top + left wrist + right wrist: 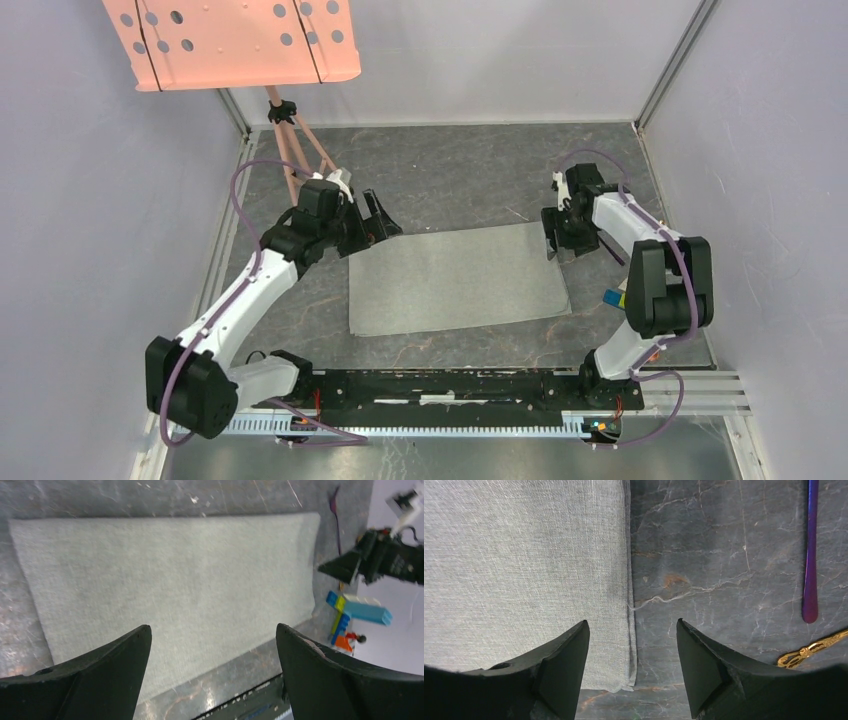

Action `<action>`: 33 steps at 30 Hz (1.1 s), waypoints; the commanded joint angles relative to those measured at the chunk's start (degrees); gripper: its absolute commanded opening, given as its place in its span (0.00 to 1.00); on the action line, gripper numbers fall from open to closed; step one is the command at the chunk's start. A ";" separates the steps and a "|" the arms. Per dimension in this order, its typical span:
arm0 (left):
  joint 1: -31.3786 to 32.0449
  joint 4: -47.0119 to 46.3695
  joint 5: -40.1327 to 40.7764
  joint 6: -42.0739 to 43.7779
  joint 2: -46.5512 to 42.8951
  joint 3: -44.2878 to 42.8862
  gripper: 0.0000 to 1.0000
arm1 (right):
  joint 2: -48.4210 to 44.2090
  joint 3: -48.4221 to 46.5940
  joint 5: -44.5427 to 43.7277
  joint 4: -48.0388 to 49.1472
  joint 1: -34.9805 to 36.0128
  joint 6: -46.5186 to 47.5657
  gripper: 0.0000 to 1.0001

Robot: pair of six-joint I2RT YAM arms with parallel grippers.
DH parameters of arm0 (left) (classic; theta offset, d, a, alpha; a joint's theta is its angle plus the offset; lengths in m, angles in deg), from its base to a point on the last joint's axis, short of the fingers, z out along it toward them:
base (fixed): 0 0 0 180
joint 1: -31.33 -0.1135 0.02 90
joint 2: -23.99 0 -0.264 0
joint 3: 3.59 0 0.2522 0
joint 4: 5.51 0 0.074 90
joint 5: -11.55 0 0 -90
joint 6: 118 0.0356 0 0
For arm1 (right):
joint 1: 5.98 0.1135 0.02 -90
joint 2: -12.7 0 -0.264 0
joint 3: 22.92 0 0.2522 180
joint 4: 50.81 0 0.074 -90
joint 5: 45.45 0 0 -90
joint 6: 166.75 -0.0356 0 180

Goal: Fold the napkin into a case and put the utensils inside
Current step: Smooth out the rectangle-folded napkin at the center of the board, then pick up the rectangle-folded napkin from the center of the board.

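A light grey napkin [455, 280] is laid flat on a dark marbled table [450, 170] between two robot arms. The left gripper [214, 635] is held spread and empty at its far-left corner. The right gripper [631, 625] is likewise parted, straddling the right edge (two layers seem visible there). A purple utensil handle [810, 555] is seen nearby. If one layer alone were pinched, the fold could be dragged askew.
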 commanded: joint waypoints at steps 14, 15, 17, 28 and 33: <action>2.53 7.51 -4.45 3.39 -11.99 2.14 1.00 | 6.45 0.51 2.98 0.30 0.09 4.25 0.62; 2.54 7.84 -4.41 3.62 -12.15 1.88 1.00 | 6.74 0.64 3.01 0.66 0.23 4.08 0.61; 2.52 8.15 -4.22 3.66 -12.45 1.56 1.00 | 7.14 0.64 2.62 1.06 1.11 3.47 0.58; 2.49 12.87 -3.20 4.46 -15.89 -1.53 1.00 | 5.80 9.60 3.77 10.82 3.95 -0.27 0.29; 2.53 14.32 -2.94 4.62 -16.74 -2.93 1.00 | 4.66 8.73 0.03 11.13 4.92 0.74 0.04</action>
